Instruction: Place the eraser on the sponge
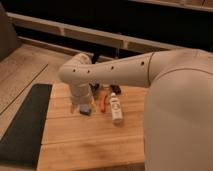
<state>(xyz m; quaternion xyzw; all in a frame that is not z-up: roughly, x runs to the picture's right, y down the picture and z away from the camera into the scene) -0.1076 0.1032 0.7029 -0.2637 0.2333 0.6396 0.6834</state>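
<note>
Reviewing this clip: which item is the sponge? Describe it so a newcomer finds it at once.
On the wooden table, right of the long dark mat, look under the bent white arm, where the gripper hangs. The sponge lies just beside it: a flat blue-grey pad, unlike the white bottle and thin orange-red tool to its right.

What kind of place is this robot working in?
Probably an indoor work or test area, though it is hard to say. There is a wooden plank table with a dark mat, a white bottle and a blue-grey sponge. The gripper is well above the table, near the sponge.
</note>
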